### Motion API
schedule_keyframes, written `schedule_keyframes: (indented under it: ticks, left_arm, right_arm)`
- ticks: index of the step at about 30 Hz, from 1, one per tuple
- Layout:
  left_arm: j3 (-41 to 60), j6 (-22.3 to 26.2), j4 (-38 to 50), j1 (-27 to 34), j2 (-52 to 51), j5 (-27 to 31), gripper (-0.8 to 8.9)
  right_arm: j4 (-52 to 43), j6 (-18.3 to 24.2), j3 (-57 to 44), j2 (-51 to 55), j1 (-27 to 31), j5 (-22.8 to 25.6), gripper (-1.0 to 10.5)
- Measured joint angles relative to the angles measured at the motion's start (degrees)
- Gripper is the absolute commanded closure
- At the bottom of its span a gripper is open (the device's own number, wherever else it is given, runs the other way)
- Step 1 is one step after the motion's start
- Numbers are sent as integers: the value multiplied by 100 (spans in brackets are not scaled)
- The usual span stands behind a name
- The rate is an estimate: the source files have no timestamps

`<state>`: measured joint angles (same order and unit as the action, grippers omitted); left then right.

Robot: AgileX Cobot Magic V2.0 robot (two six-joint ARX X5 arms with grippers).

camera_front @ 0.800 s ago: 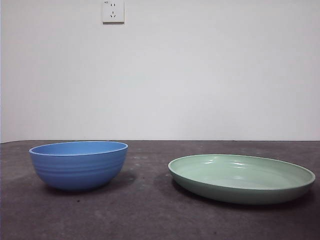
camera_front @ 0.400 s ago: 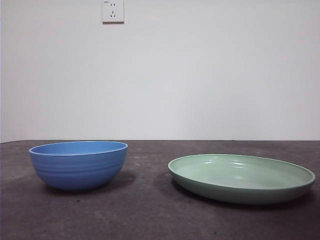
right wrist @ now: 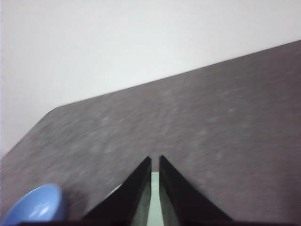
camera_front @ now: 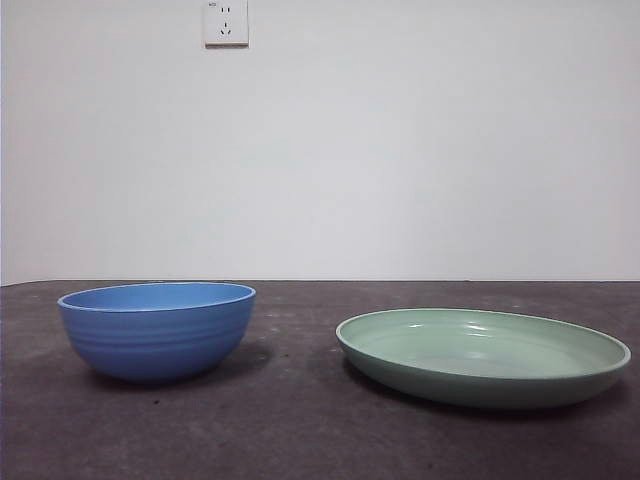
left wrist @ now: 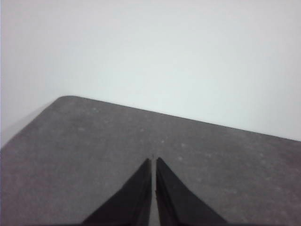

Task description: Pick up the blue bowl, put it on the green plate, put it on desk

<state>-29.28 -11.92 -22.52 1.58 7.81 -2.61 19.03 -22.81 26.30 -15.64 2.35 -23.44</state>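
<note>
Blue bowl (camera_front: 157, 330): one, standing upright on the desk (camera_front: 290, 420) toward the left of the front view, well apart from the plate; round and deep, medium blue, smooth and slightly glossy, with faint horizontal ridges ringing its outer wall; a blurred piece of its rim also shows in the right wrist view (right wrist: 35, 206).
Green plate (camera_front: 483, 355): one, lying flat on the desk toward the right of the front view; wide and shallow, pale mint green, with a raised rim and a soft sheen inside; a thin sliver of pale green shows between the jaws in the right wrist view (right wrist: 155, 200).
Desk: one dark grey tabletop, rough and mottled with light speckles, its far corner rounded in both wrist views.
Left gripper (left wrist: 154, 161): jaws pressed almost together, only a hairline slit between the two black tapered blades; it hangs above bare desk, grasping nothing, away from both dishes.
Right gripper (right wrist: 155, 160): two black tapered jaws with a narrow gap between them, nothing clamped; it hangs above the plate, the bowl off to one side; the view is blurred.
Wall (camera_front: 400, 150): plain white, matte.
Wall socket (camera_front: 226, 22): one, white, square, high on the wall above the bowl.
</note>
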Motion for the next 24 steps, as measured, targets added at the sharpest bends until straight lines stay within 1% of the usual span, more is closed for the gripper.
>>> schedule_keyframes:
  ticks: [3,7,14,16,21,22,24]
  left_arm:
    - [-595,4,-291,0,286,-122,797]
    - [-1263,22,-667,0,737,-535,797]
    - [-1923,31,-1309,0,1650,-1399,795]
    - [-2052,35,-1464,0,1967,-1775,795]
    - [-2094,92,-1523,0,2579,-2988,795]
    - [-2094,103,-1526,0,2684,-3178,794]
    - [-2094,114,-1539,0,2841,-3353,794]
  right_arm:
    - [286,2,444,-413,0,-393,922]
    - [664,66,1003,-918,0,-813,922]
    - [1554,592,1884,-1681,-28,-1156,922]
    - [1891,789,2192,-1926,-96,-1246,922]
    - [2636,1215,2809,-2326,-310,-1392,922]
    - [2798,1276,2894,-2385,-352,-1397,922]
    - [3091,1394,2992,-2457,-422,-1401,922]
